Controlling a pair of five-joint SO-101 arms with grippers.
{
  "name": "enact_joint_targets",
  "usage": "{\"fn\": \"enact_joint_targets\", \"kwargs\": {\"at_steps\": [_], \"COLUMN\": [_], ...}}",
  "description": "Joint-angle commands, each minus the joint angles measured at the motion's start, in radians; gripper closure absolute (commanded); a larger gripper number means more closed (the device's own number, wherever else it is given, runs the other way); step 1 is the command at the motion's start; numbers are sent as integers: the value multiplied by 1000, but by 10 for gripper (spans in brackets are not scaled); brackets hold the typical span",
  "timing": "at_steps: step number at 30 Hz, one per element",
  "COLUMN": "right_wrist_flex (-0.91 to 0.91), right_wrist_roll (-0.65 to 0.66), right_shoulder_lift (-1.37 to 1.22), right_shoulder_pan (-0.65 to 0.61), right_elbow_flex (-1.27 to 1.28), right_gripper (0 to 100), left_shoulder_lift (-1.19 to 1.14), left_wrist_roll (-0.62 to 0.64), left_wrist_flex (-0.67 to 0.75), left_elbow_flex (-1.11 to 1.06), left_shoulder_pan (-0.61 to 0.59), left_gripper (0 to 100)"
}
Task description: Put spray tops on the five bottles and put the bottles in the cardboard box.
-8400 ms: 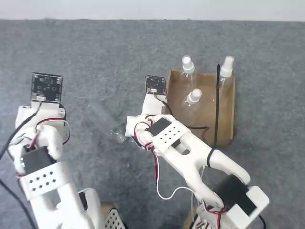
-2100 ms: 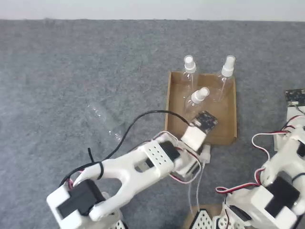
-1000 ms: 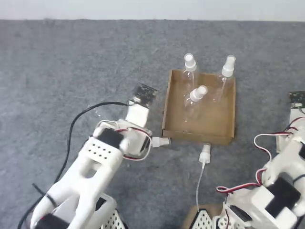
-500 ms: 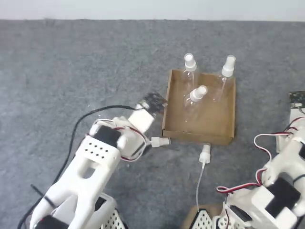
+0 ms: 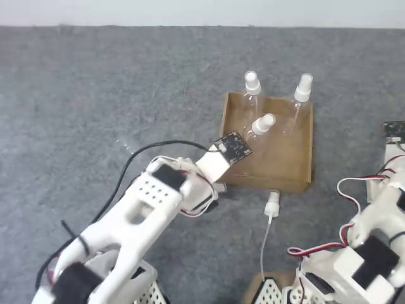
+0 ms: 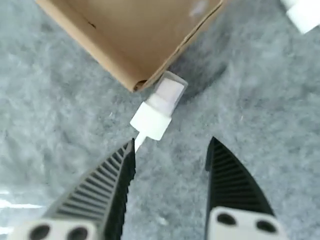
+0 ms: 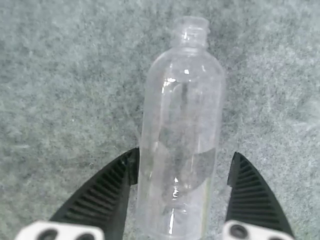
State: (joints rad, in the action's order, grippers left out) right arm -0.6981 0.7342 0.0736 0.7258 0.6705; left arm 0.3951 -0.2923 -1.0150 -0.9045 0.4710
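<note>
Grey carpet: open left gripper sits short of the spray top, so closing may flick it; open right gripper straddles a bottle.

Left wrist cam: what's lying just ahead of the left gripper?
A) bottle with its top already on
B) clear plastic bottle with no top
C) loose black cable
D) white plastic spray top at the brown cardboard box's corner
D: a white plastic spray top lies on the grey carpet at the corner of the brown cardboard box, just ahead of the left gripper, whose jaws stand open.
</note>
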Motion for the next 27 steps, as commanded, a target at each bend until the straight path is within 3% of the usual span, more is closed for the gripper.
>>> {"fn": "enact_joint_targets", "kwargs": {"at_steps": [1,14,19,27], "right_wrist_flex": [18,18,18,18], "right_wrist_roll": [-3,-3,-3,-3], "right_shoulder_lift": [18,18,18,18], "right_shoulder_pan": [5,10,10,10], "right_elbow_flex": [-5,-5,-5,-5], "right_gripper": [760,760,760,760], "left_shoulder_lift": [-78,-298,-295,-295], "left_wrist_roll": [6,-15,-8,-5], "left_wrist_flex": [52,176,133,31], "left_elbow_flex": [96,104,101,101], "left_shoulder_pan": [-2,-3,-3,-17], "left_gripper": [789,797,867,885]}}
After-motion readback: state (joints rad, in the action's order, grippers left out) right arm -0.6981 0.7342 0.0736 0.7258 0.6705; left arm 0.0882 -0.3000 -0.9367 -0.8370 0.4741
